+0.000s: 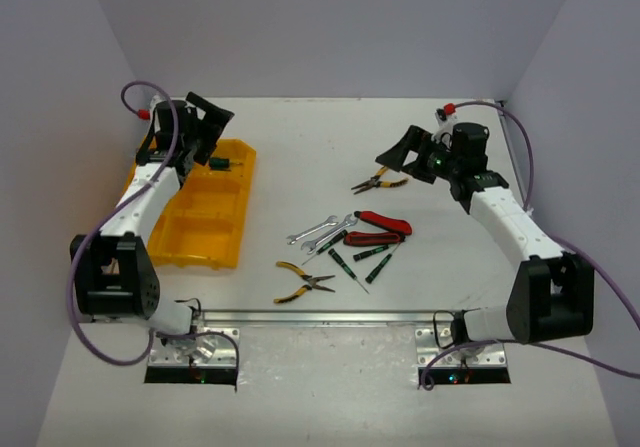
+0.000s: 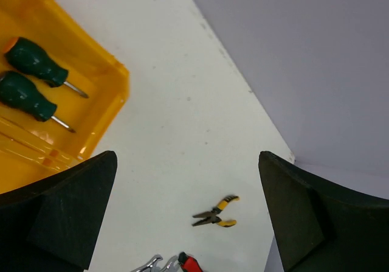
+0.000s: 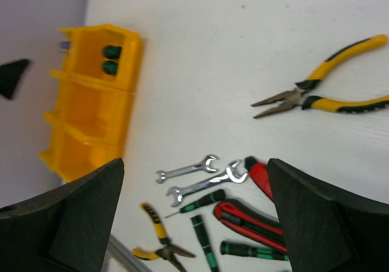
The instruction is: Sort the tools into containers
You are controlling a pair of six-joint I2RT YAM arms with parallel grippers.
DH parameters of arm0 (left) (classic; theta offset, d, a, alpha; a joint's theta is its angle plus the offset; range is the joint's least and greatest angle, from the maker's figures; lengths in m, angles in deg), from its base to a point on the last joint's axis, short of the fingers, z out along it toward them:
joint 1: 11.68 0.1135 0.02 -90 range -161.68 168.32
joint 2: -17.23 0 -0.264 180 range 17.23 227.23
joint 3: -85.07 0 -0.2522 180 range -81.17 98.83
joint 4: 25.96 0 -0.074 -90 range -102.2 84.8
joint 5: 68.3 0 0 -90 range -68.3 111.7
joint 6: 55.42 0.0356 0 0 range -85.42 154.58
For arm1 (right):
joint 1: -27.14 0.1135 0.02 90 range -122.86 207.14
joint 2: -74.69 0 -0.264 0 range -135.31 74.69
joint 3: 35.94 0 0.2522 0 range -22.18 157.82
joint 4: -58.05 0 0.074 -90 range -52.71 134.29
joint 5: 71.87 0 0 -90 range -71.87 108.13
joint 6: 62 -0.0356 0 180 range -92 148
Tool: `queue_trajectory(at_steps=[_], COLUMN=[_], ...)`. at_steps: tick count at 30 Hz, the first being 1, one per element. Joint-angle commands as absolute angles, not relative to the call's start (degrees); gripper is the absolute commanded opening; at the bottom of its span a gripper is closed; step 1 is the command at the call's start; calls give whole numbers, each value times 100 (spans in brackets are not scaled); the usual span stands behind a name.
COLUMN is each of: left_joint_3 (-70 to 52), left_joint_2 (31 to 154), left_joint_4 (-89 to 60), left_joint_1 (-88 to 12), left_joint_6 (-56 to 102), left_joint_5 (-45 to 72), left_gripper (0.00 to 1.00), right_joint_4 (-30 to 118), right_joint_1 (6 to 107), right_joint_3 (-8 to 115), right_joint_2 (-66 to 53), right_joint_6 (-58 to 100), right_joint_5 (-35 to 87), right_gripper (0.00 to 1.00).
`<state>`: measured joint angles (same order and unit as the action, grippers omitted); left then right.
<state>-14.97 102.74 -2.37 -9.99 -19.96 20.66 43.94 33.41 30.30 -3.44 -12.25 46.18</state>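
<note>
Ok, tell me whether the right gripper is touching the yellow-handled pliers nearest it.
Apart. The right wrist view shows the yellow-handled pliers lying on the table, with bare white surface between them and the open right gripper.

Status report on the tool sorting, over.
Left gripper open, empty, at the yellow tray's far end. Right gripper open, empty, over the table. Two green screwdrivers in that end compartment; other tools unsorted on the table. Nothing blocking.
</note>
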Motion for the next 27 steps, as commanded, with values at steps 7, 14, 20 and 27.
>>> queue_trajectory(at_steps=[7,14,20,27], left_joint_3=[-2614,-2816,-3142,-3594], left_joint_2=[7750,6572,6228,6115], left_joint_4=[3,1673,1772,1625], left_joint_1=[-1471,-1502,-1554,-1619], left_joint_6=[-139,1158,1375,1416], left_joint_5=[1106,2131,2319,2244], left_gripper=[100,100,100,100], right_joint_4=[1616,2695,3149,2146], right_joint_1=[4892,5385,5456,6309], right_joint_3=[3930,2439,1649,1280], right_joint_2=[-1070,-203,455,636], right_joint_6=[1419,-889,-2151,-3139], right_joint_5=[1853,726,916,-550], right_gripper=[99,99,99,98])
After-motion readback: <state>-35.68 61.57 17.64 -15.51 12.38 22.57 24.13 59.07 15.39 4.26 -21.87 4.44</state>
